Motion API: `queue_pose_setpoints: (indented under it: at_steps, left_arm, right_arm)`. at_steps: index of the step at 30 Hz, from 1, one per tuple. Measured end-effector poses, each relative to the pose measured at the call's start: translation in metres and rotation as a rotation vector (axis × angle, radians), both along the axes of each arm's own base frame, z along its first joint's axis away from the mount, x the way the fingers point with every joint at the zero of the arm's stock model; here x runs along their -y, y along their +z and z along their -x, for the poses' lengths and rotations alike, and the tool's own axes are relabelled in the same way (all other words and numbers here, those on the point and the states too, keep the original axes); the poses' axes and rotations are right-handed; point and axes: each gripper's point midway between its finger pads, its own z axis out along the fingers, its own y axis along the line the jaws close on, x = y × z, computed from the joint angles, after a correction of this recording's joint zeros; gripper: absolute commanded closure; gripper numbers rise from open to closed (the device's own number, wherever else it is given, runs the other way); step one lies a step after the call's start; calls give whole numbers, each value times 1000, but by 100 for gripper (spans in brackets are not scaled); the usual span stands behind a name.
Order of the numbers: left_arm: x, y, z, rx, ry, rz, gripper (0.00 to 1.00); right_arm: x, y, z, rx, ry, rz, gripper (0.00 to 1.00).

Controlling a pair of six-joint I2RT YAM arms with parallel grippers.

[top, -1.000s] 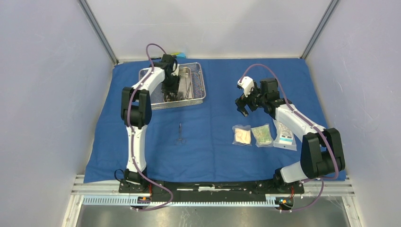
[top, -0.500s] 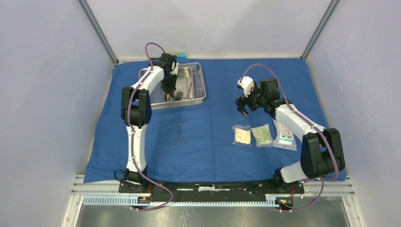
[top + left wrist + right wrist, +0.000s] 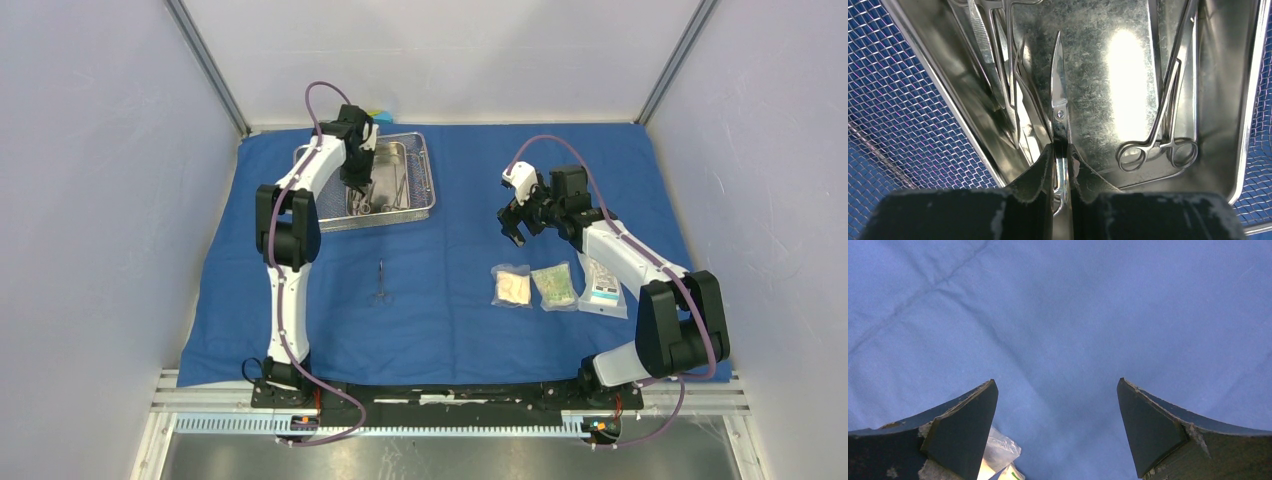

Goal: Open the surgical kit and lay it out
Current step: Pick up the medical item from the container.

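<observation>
The blue cloth (image 3: 450,320) lies spread over the table. On its far left stands the wire-mesh tray (image 3: 428,192) with the smaller steel pan (image 3: 398,160) inside. Over the pan, my left gripper (image 3: 360,190) (image 3: 1060,147) is shut on the shank of slim scissors (image 3: 1058,75), whose blades point away from me. A ring-handled clamp (image 3: 1158,145) and tweezers (image 3: 979,35) lie in the pan. Another instrument (image 3: 381,283) rests on the cloth. Three clear packets (image 3: 512,286) (image 3: 554,285) (image 3: 603,285) sit in a row at the right. My right gripper (image 3: 513,232) (image 3: 1058,385) hovers open above the cloth.
A small yellow-blue block (image 3: 375,113) shows behind the tray at the cloth's far edge. Enclosure walls stand close on the left and right. The corner of a packet (image 3: 1000,452) shows beside my right gripper's left finger.
My left gripper has closed on the scissors in the pan and its wrist has drawn slightly up and back. The right arm has not moved.
</observation>
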Motion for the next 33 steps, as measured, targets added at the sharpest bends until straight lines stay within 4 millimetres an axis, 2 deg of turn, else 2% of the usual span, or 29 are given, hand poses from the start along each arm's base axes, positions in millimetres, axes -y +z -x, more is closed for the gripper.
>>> queue_pose_setpoints:
  at_steps: [6,17,27,33]
  left_arm:
    - [5,1,3,-9,-11,25,98]
    - [9,27,-6,55,-20,53,98]
    - [8,31,-7,62,-18,64,98]
    - [13,56,-6,103,-31,103,98]
  right_arm:
    - [0,0,0,-1,1,0,3]
    - [-2,-1,1,-7,9,-7,3]
    - [-3,-5,2,-18,14,-9,3]
    - [-3,-4,2,-18,16,-11,3]
